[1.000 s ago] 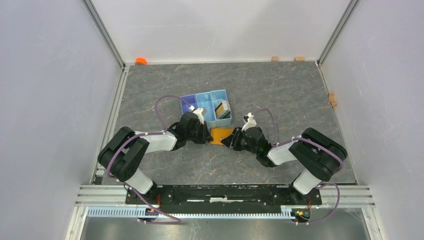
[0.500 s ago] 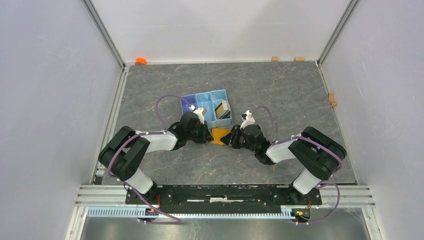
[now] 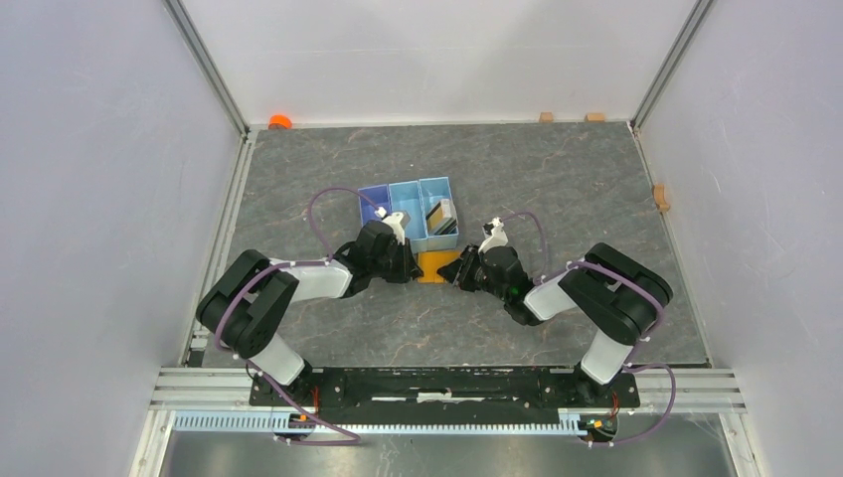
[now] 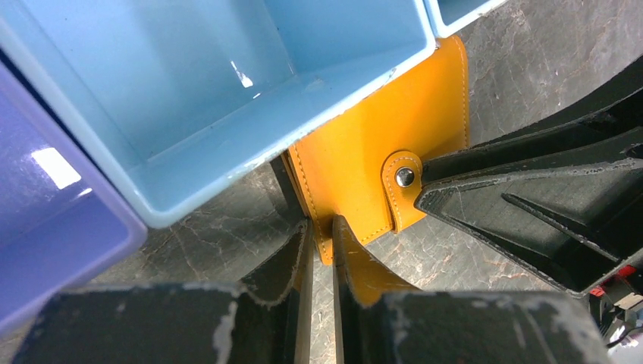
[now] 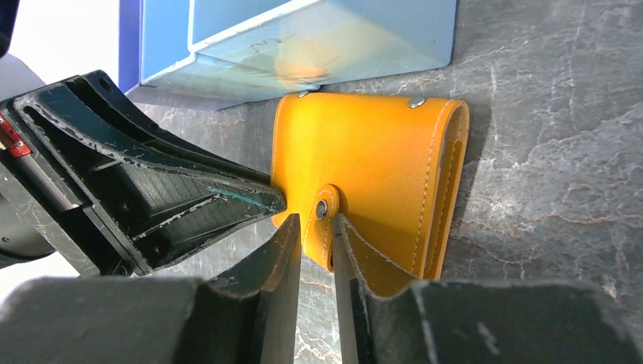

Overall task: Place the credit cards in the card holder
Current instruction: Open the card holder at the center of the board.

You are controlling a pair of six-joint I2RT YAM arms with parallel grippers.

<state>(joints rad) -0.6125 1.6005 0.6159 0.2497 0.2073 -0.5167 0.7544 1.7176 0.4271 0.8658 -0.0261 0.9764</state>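
Closed card holder (image 3: 437,266) lies against blue tray (image 5: 318,45) mid-table. Left gripper (image 4: 321,235) pinches its left edge, right gripper (image 5: 315,235) is closing on clasp tab (image 5: 322,216). Risk: snap resists, tab slips out, wallet drags.

You have a grey marbled tabletop (image 3: 557,179), boxed by plain pale walls left (image 3: 99,199), far (image 3: 437,50) and right (image 3: 775,199). Aluminium posts (image 3: 204,65) stand in the far corners. Light is even and soft. A small orange object (image 3: 280,121) sits in the far left corner, and tan blocks (image 3: 546,117) lie along the far edge.
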